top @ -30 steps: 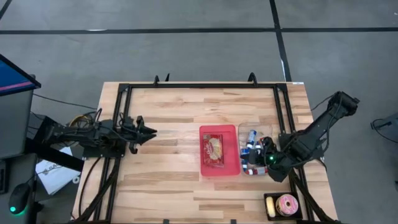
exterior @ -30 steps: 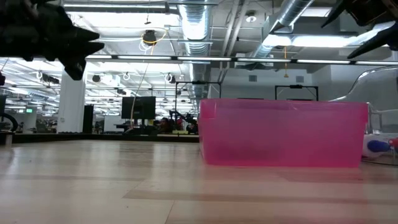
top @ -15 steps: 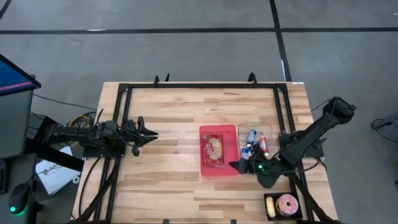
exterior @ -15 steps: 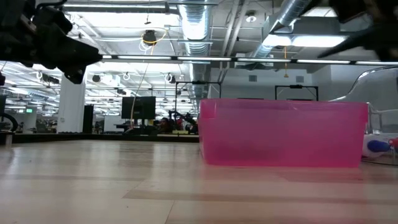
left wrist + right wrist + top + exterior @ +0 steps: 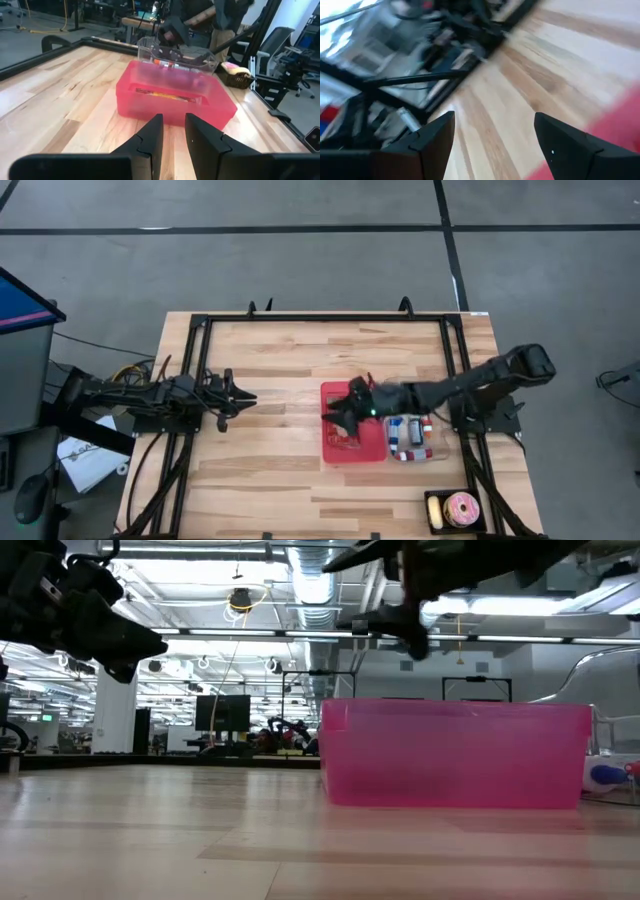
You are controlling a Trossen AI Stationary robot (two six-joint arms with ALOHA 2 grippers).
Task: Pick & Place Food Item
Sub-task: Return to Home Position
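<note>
Food packet (image 5: 343,423) lies in the pink bin (image 5: 352,450) directly beneath my right pincer (image 5: 345,409), whose fingers stand spread wide and hold nothing. Beside the bin, behind that pincer, a clear tray (image 5: 412,442) holds small bottles. My left pincer (image 5: 240,397), nearly closed and empty, hangs across the counter (image 5: 270,470).

Pink bin (image 5: 455,754) sits on wooden table (image 5: 150,840), at 3 o'clock from frame centre, translucent, upright. Right gripper (image 5: 385,590) hangs above bin at 12 o'clock, fingers spread wide, nothing between them. Left gripper (image 5: 130,640) at 10 o'clock, well apart from bin, clear of table; finger gap not readable. Blue and white items (image 5: 612,774) at 3 o'clock edge, just beside bin. Workshop room behind, 1 dark monitor (image 5: 222,712) at 9 o'clock.
</note>
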